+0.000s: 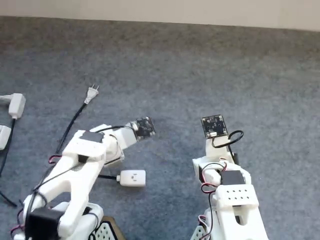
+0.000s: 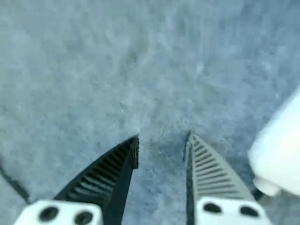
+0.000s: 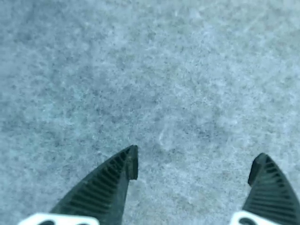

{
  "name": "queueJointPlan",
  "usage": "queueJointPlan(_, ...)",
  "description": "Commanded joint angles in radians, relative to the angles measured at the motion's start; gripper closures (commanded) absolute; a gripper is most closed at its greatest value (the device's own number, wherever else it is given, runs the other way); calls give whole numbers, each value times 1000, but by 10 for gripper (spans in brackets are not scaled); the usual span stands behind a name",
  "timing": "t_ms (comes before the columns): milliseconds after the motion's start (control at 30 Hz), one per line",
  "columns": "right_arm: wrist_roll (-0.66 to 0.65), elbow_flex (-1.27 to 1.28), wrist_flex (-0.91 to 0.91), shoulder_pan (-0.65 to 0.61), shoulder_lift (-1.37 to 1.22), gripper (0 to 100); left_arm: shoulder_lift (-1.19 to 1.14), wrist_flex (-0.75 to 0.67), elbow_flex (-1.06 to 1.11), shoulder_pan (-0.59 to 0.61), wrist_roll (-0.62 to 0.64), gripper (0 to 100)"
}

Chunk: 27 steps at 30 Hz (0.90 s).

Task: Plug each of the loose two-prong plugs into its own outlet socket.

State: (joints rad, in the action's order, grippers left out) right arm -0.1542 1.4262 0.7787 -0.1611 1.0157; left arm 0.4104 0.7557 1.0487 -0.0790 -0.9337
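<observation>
Both arms hung low over the grey tabletop (image 1: 200, 65).
Left jaws stood slightly apart, right jaws wide apart; a white outlet socket (image 1: 132, 178) lay beside the left arm (image 1: 82, 160), a loose two-prong plug (image 1: 91, 93) farther off at left.

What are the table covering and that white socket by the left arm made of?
The covering looks like grey-blue short-pile carpet or felt, matte, with a fuzzy mottled grain. The socket is likely moulded plastic, smooth white, with rounded edges.
</observation>
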Motion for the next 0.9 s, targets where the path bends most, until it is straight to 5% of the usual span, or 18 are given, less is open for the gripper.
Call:
queueJointPlan(0,-8,-4,-18,-5,18,638,-27,-31,-38,41,-23,818)
queueJointPlan(100,-8,-4,-18,-7,18,638,-36,74,-145,62,-20,818)
queueJointPlan(267,-8,-4,-18,-7,18,638,-15,479,-334,4,0,819)
queueJointPlan(400,-8,-4,-18,-7,18,638,134,589,-303,-99,54,858)
queueJointPlan(667,-9,-4,-18,-7,18,638,490,422,101,-248,54,866)
queueJointPlan(867,-9,-4,-18,-7,18,638,552,235,291,-248,54,722)
